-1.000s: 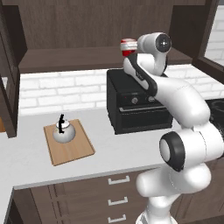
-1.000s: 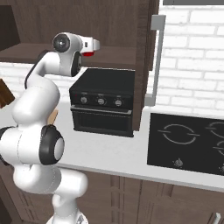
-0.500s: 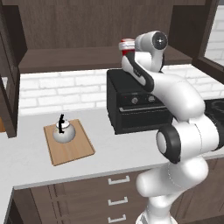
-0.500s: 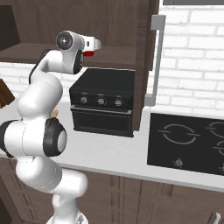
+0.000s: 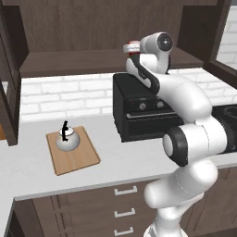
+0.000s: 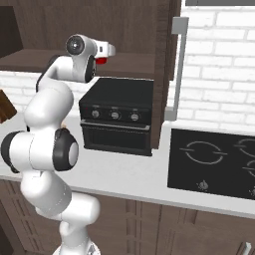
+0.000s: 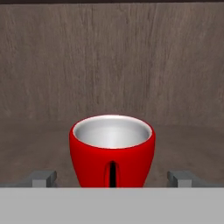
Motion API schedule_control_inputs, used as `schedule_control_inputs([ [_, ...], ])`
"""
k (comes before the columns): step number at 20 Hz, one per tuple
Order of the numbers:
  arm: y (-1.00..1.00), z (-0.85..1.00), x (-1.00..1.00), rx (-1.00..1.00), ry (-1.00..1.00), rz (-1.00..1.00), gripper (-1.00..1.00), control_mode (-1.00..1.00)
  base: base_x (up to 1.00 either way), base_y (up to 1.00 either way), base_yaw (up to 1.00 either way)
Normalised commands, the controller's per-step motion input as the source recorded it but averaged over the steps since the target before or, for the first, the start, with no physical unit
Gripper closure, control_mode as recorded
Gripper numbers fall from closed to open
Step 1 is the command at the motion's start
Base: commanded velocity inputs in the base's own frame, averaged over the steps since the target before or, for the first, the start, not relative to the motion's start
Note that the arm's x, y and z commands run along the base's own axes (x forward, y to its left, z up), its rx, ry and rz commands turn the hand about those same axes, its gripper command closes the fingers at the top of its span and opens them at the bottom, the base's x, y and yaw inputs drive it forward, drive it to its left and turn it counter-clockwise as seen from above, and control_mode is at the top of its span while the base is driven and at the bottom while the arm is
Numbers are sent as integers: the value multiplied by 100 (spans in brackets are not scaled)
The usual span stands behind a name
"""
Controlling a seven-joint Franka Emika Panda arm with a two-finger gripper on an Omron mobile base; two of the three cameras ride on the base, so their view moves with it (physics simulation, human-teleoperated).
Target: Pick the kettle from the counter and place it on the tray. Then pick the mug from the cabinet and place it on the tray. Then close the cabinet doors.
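Up on the cabinet (image 5: 92,62) shelf, we see our end effector (image 7: 113,178) reaching toward the red mug (image 7: 112,151), and the hand view gives the closest look: the mug stands upright on the dark wood shelf with its white inside showing and its handle turned straight toward the camera, while the two fingertips (image 7: 41,177) sit spread wide, one on each side of the mug and apart from its walls, so the end effector is open and pinches nothing. That gap is something neither base camera shows us. From the left base view we get the wider layout instead: the kettle (image 5: 67,140) rests upright on the tray (image 5: 74,157), which lies flat on the light surface (image 5: 115,162) to the left of the black toaster oven (image 5: 143,111), well apart from the arm's raised hand. In that view the end effector (image 5: 133,46) sits at shelf height above the oven, with a sliver of the mug (image 5: 134,52) showing just under it. The right base view shows the same hand from the other side, with the end effector (image 6: 108,50) pointing into the cabinet and a bit of the mug (image 6: 101,60) visible just below it; it also shows an open cabinet door (image 6: 167,74) with its long silver bar handle (image 6: 177,69), and a black cooktop (image 6: 214,159) set into the surface to the right.
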Motion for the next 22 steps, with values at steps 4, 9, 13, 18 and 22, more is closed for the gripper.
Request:
schedule_control_inputs([
  [4, 1, -8, 7, 0, 0, 0, -100, -100, 0, 0, 0],
  [9, -3, -1, 2, 0, 0, 0, 100, -100, 0, 0, 0],
  [13, -5, -2, 0, 1, 0, 0, 100, -100, 0, 0, 0],
  [18, 0, -8, 0, 0, 5, 0, 100, -100, 0, 0, 0],
  [22, 0, -14, 0, 0, 3, 0, 100, -100, 0, 0, 0],
])
